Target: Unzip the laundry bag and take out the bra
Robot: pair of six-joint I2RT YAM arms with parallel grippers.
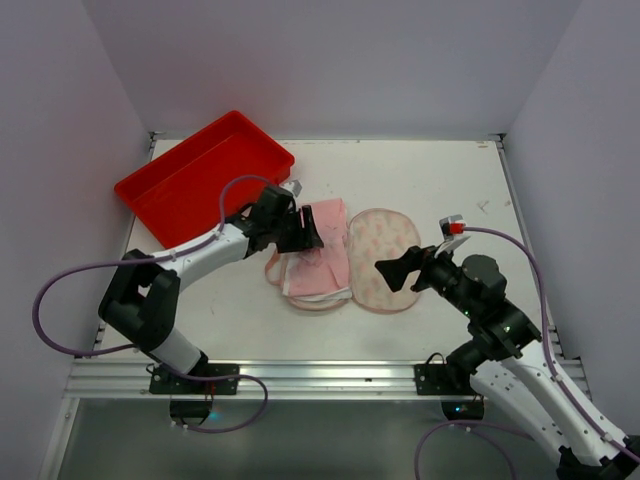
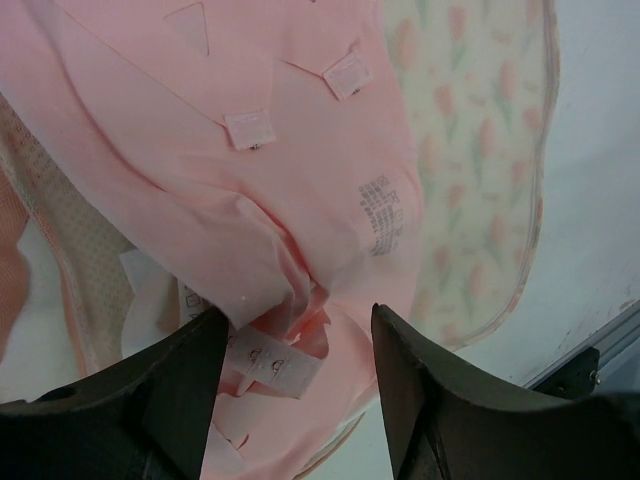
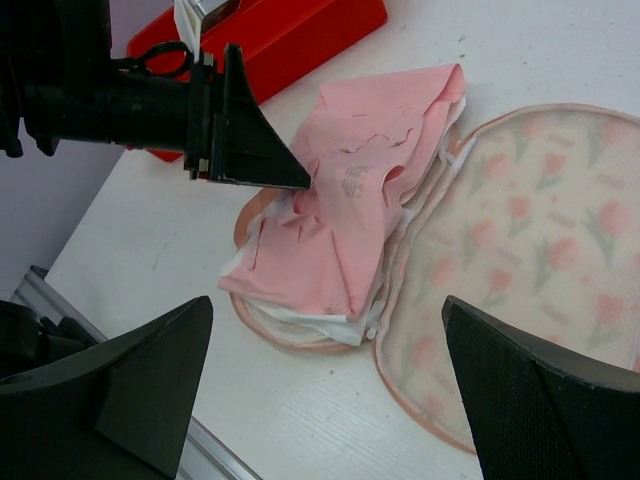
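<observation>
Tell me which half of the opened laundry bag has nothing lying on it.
The right half: its tulip print lies bare, while the left half is covered by the pink garment.

Two white-and-black arms with purple leads
The left arm (image 1: 205,255) and right arm (image 1: 530,395) wore white shells between black joints; a purple cable (image 1: 84,268) trailed from each, and the fingers (image 3: 130,390) were matte black wedges.

There are 2 robot arms: 1 left arm (image 1: 200,255) and 1 right arm (image 1: 500,330). Each arm has 1 gripper, so that makes 2: the left gripper (image 1: 305,232) and the right gripper (image 1: 400,270). There is 1 laundry bag (image 1: 385,258), 1 bra (image 1: 322,255), 1 red tray (image 1: 200,180) and 1 table (image 1: 420,180).
</observation>
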